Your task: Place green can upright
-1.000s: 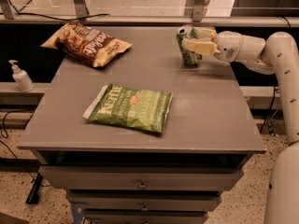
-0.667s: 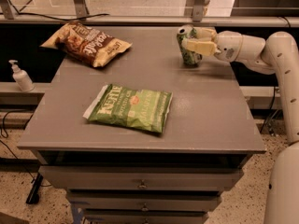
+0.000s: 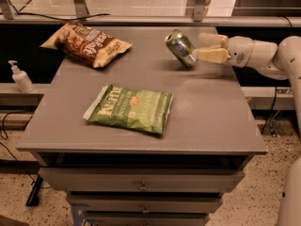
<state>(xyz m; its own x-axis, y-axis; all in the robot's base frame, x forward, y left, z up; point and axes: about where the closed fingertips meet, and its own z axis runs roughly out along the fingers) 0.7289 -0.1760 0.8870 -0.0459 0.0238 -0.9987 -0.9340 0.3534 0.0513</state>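
Observation:
The green can [image 3: 179, 47] is at the back right of the grey table [image 3: 207, 112]. It is tilted, with its silver top pointing up and to the left and its lower end near the table top. My gripper [image 3: 199, 46] is just right of the can, reaching in from the right. Its two cream fingers [image 3: 212, 55] stand apart, one above the other. The can lies at their tips, not between them, and I cannot tell if the lower fingertip touches it.
A flat green crisp bag [image 3: 129, 108] lies in the middle of the table. A brown crisp bag [image 3: 87, 44] lies at the back left. A white pump bottle [image 3: 20, 77] stands on a ledge to the left. Drawers are under the table's front edge.
The can was upright between the fingers. Now it leans over to the left, and the gripper has drawn back to the right, off the can.

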